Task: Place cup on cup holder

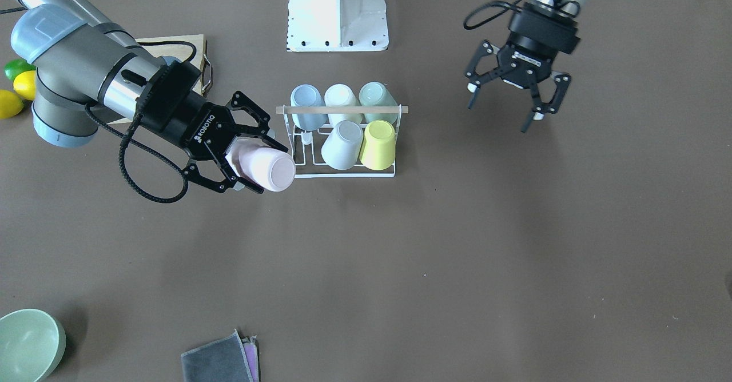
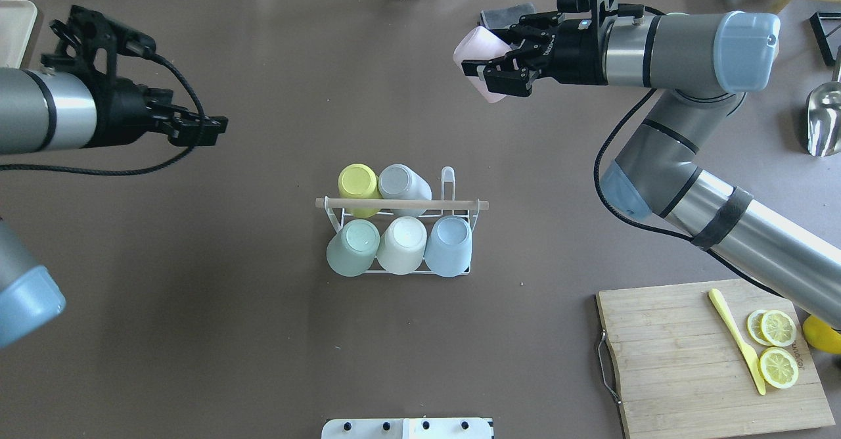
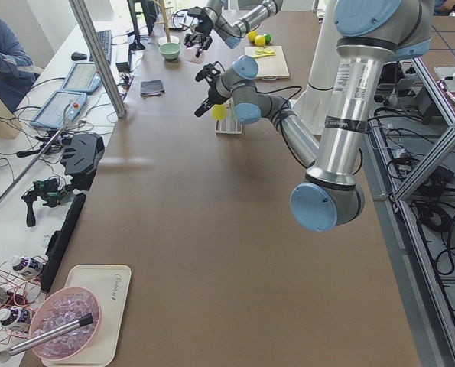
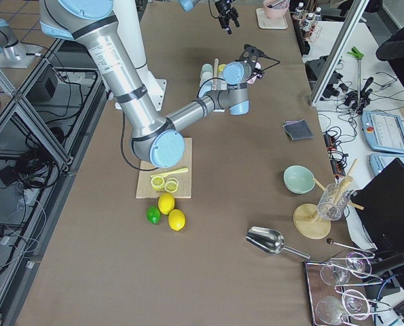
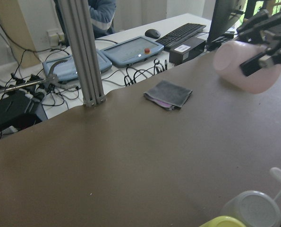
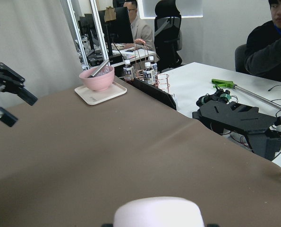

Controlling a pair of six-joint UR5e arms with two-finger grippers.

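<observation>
Centre left, my right gripper [image 1: 267, 168] clasps the pink cup [image 1: 273, 171] sideways, bound for the cup holder's [image 1: 343, 110] free prong [image 1: 307, 138]; left gripper [image 1: 503, 110] wide, upper right.

The front-facing camera looks steeply down from the operators' edge of the tabletop [image 1: 457, 256]; the overhead one looks down from the robot's edge. Both centre on the cup holder [image 1: 342, 109]. Two side cameras look along from either end, from farther off. The left wrist camera skims low toward the operators' edge and shares the pink cup [image 5: 246, 66] with the overhead view. The right wrist camera faces the left end.
</observation>
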